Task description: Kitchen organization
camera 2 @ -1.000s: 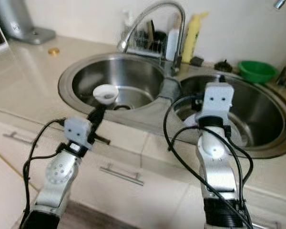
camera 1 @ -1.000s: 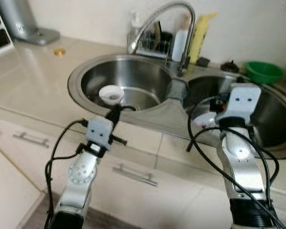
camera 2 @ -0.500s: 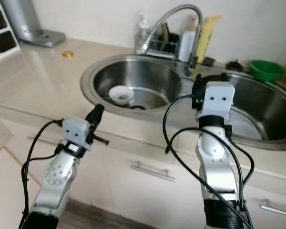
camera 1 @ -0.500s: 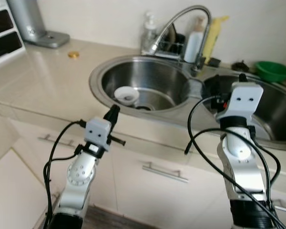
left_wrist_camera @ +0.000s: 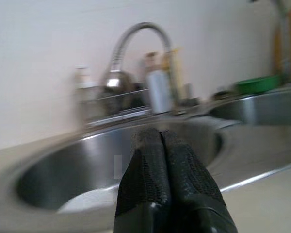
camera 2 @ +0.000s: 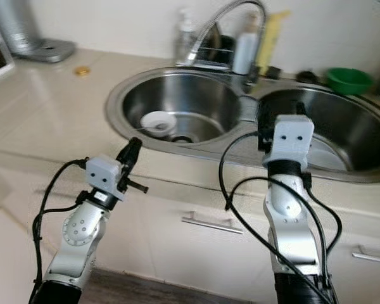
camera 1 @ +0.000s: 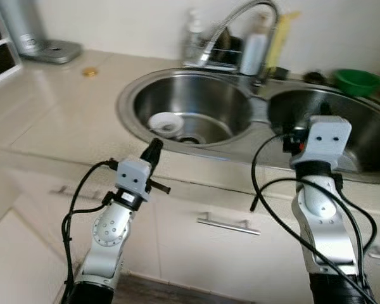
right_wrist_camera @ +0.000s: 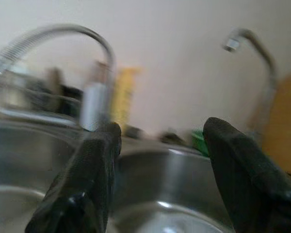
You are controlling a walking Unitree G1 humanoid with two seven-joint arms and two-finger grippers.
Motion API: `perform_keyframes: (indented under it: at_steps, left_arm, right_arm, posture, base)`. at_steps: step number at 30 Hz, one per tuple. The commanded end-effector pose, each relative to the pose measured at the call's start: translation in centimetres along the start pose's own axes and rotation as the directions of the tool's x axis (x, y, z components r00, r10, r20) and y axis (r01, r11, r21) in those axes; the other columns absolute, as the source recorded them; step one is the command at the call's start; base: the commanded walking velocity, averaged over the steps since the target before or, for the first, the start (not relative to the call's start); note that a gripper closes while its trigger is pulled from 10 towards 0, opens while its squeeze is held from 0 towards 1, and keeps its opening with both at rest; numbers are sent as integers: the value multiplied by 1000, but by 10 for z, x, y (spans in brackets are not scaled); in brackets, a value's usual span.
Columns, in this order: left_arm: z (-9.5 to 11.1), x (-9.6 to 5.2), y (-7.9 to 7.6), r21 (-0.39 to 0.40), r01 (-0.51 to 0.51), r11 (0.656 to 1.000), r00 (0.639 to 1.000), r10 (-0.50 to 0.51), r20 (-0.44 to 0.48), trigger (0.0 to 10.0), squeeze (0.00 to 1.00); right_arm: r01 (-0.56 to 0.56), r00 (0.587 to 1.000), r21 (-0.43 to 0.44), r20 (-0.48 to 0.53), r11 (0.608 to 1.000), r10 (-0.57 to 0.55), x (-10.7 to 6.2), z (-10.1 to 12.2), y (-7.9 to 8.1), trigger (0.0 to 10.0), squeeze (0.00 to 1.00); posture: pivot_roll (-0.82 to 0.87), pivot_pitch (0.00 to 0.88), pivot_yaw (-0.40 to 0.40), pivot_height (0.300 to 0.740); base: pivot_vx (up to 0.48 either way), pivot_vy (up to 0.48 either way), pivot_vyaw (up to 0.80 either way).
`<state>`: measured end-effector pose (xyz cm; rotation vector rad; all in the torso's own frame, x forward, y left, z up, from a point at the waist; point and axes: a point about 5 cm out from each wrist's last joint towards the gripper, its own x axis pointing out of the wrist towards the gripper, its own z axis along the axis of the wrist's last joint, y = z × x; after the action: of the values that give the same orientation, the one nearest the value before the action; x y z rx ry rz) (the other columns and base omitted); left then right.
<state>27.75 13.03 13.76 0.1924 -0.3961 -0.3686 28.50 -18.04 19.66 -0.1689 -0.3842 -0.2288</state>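
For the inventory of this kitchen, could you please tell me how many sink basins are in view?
2. The left basin holds a white dish near its drain; the right basin lies beside it, partly behind the right arm. Both sit in the countertop, below the faucet.

Lighting: soft, even daylight across both eye views, bright without hard shadows; pale sheen on the tabletop [camera 1: 57,114] and broad glare inside the steel sink [camera 1: 196,104], strongest toward 12 o'clock. Sharpness: eye views mildly soft throughout. Wrist views: blurred backgrounds, right wrist view motion-smeared, faucet [right_wrist_camera: 53,36] streaked; left claw [left_wrist_camera: 161,170] the sharpest thing there.
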Motion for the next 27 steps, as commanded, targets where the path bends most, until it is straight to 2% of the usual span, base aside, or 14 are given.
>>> perform_keyframes:
  at_steps: [1, 8, 13, 27]
  left_arm:
    - [3, 2, 1, 12, 5, 1000, 1000, -5, 15, 10000, 0]
    - [3, 1, 1, 21, 7, 1000, 1000, -7, 18, 10000, 0]
    - [4, 2, 1, 34, 14, 999, 999, -15, 28, 10000, 0]
    - [5, 3, 1, 35, 12, 999, 999, -13, 34, 10000, 0]
  right_arm:
    - [13, 1000, -8, 20, 1000, -12, -3, 4, -4, 10000, 0]
    - [-14, 1000, -7, -1, 1000, 14, -20, -1, -1, 10000, 0]
    - [-14, 1000, 21, 7, 1000, 14, -24, -1, 0, 10000, 0]
    - [-4, 999, 34, 33, 999, 3, -25, 2, -1, 10000, 0]
  posture:
    - [128, 0, -64, 740]
    - [123, 0, -61, 740]
    - [119, 0, -57, 740]
    - [119, 0, -57, 740]
  base:
    - [0, 0, -800]
    - [0, 0, -800]
    - [0, 0, -800]
    - [0, 0, -57]
